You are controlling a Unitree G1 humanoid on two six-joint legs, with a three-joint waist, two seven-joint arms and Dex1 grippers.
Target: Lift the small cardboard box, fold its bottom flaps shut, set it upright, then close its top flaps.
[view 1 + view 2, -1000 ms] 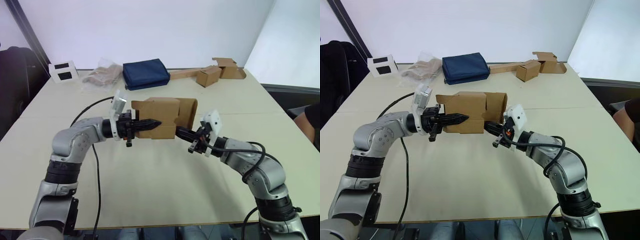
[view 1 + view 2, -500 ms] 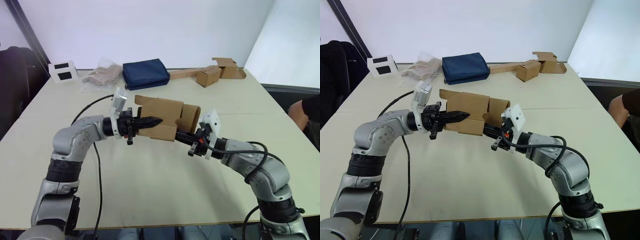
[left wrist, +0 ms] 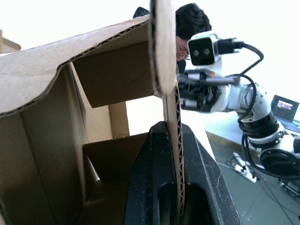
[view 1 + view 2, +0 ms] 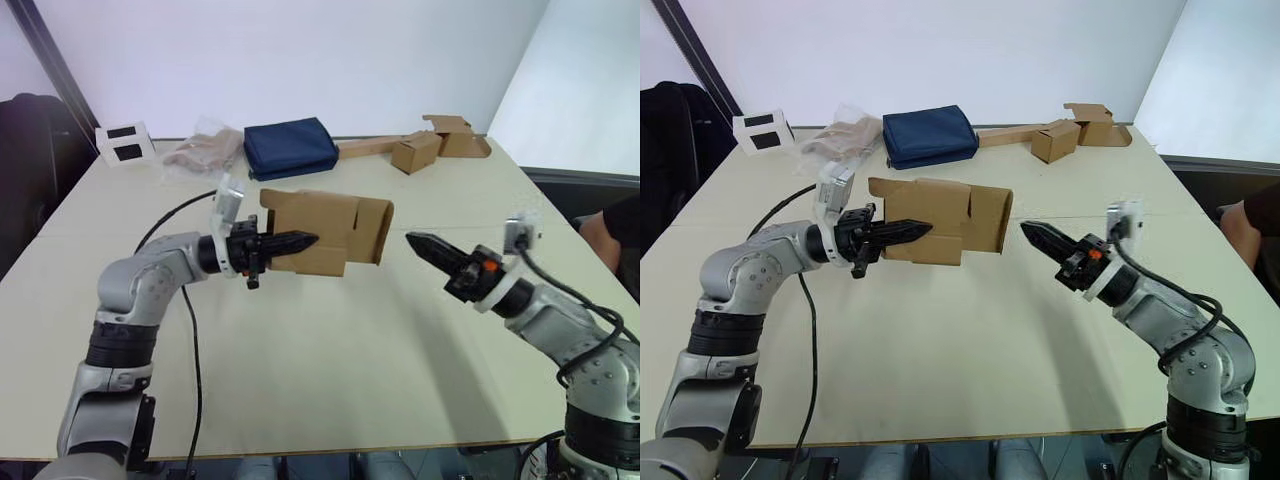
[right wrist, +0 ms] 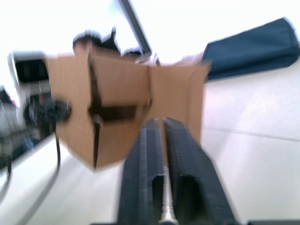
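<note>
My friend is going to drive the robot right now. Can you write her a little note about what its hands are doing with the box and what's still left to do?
Left gripper: shut on a wall of the small cardboard box, holding it on its side in the air above the table.
Right gripper: shut, empty, apart from the box, pointing at its open flaps.
Done: the box is lifted.
Not done: the flaps on the end toward the right gripper stick out unfolded, and the left wrist view shows the box open inside.
Left to do: fold the bottom flaps shut, set the box upright on the table, close the top flaps.
</note>
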